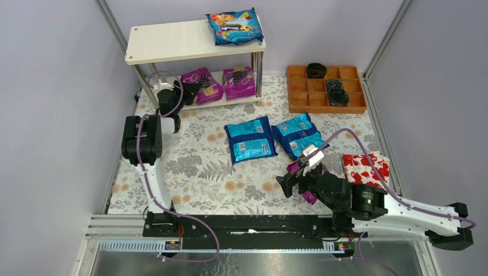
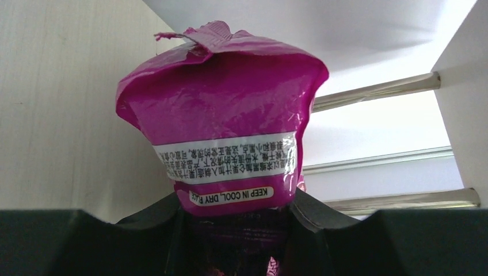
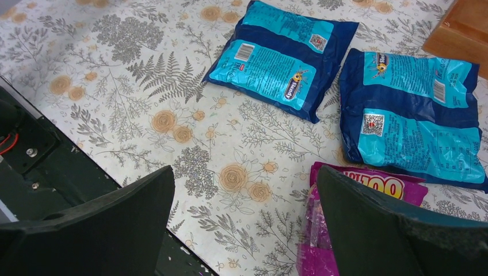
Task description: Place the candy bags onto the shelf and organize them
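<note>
The shelf (image 1: 172,41) stands at the back left. One blue candy bag (image 1: 235,27) lies on its top board. On the lower board lie two purple candy bags (image 1: 239,82); my left gripper (image 1: 191,89) is partly open around the left one (image 1: 208,86). In the left wrist view this purple bag (image 2: 224,115) sticks out from between the fingers, under the shelf board (image 2: 57,86). Two blue bags (image 1: 249,140) (image 1: 297,134) lie flat on the table. My right gripper (image 3: 247,201) stands open well above the cloth, a third purple bag (image 3: 368,184) lying by its right finger (image 3: 391,230).
An orange compartment tray (image 1: 326,89) with dark items sits at the back right. A white packet with red flowers (image 1: 365,168) lies at the right, beside the right arm. Silver shelf legs (image 2: 380,89) show behind the held bag. A flowered cloth (image 3: 172,86) covers the table.
</note>
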